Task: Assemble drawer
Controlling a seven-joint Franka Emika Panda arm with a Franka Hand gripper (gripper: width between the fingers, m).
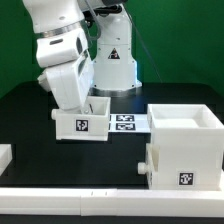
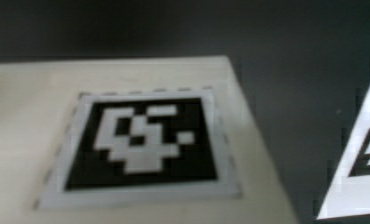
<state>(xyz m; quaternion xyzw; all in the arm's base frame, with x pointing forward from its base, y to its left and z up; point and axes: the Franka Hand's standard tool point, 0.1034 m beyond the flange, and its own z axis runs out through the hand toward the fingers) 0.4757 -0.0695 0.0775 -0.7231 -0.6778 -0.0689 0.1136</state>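
Observation:
A small white tray box [image 1: 82, 124] with a square tag on its front is held above the black table at the exterior view's left of centre. The large cube-shaped hollow casing [image 1: 185, 148] stands at the exterior view's right, open at the top, with a tag low on its front. My gripper [image 1: 84, 101] reaches down at the tray box's open top, and its fingers are hidden there. The wrist view shows no fingers, only a blurred close-up of a tag [image 2: 146, 135] on a white surface and a second tagged white surface [image 2: 363, 150] at the edge.
The marker board [image 1: 128, 122] lies flat between the tray box and the casing. Another white part [image 1: 5, 155] shows at the exterior view's left edge. A white rail [image 1: 110, 205] runs along the front. The arm's base [image 1: 112, 55] stands behind.

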